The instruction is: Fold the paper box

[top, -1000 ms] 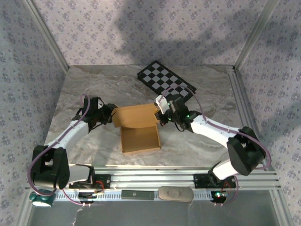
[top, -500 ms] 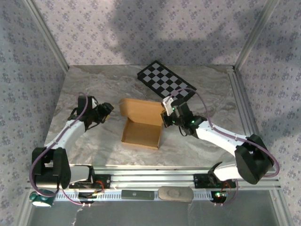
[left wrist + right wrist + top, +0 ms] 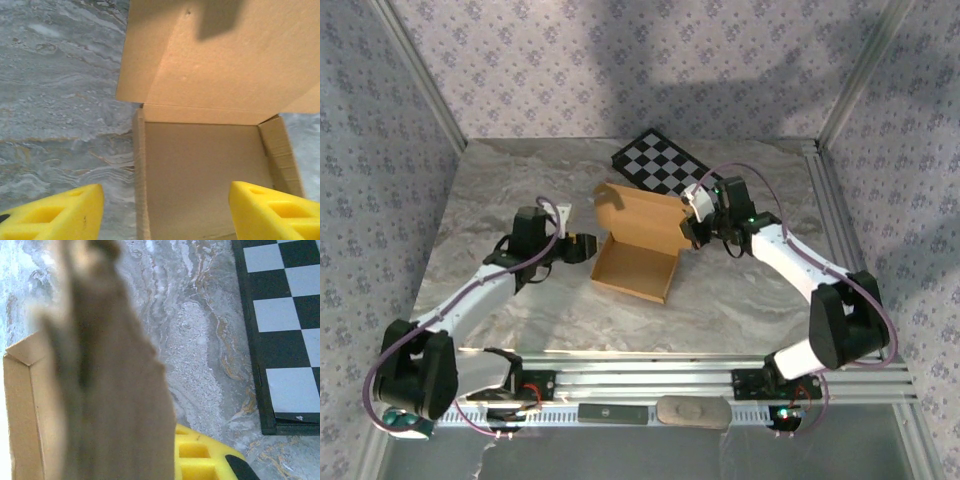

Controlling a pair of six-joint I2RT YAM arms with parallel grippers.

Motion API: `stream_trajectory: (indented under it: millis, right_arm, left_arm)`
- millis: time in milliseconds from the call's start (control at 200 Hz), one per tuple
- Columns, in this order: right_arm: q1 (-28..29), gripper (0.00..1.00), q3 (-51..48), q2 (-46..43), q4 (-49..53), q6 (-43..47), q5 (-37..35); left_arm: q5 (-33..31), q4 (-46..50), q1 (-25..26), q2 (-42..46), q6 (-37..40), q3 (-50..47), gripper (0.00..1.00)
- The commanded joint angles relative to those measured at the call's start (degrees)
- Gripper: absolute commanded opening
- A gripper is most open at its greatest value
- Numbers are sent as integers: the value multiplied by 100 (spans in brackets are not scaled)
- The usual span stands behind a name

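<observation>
Our right gripper [image 3: 697, 224] is clamping the 3 o'clock end of the lid of the paper box [image 3: 635, 272]. We are holding that lid upright along the tray's 12 o'clock side, probably so the side flaps can be tucked in. Our left gripper [image 3: 578, 247] is standing released at the tray's 9 o'clock, its yellow fingers [image 3: 55, 215] spread wide and gripping nothing. The box is sitting mid-table [image 3: 500, 190], with the checkered board [image 3: 665, 165] just beyond at 12 o'clock.
</observation>
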State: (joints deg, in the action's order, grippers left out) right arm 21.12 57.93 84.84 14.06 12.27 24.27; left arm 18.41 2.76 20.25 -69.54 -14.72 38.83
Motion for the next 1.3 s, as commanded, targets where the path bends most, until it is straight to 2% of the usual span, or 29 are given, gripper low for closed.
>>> stream_trajectory:
  millis: [0,125,350,570,774,904,984,1064,1239,1299]
  right_arm:
    - [-58,0,225,179,359,323,420]
    - [-136,0,253,274,331,406,541]
    - [-197,0,330,349,352,442,660]
    - [-182,0,357,422,328,371,602]
    - [-79,0,239,413,138,4,229]
    - [117,0,130,330,-55,-406,-267]
    - [284,0,42,271,-181,-602,-582]
    - [450,0,2,205,-245,-795,-953]
    - [1047,0,-42,144,-487,-1585,-2185]
    - [1407,0,-45,156,-592,-1919,-2963]
  left_arm:
    - [-765,-189,82,-237,546,318,71]
    - [-934,-104,60,-792,759,853,73]
    - [17,119,-21,-1776,1095,1852,71]
    - [208,330,1,-2019,975,1996,64]
    - [-351,455,142,-1796,706,1810,49]
    - [-817,366,250,-1564,376,1584,37]
    - [-946,242,331,-1458,233,1439,34]
    - [-1244,220,448,-1416,31,1390,23]
    - [-2046,45,628,-1415,-1056,1228,7]
    - [-2299,-23,717,-1459,-1466,1185,1]
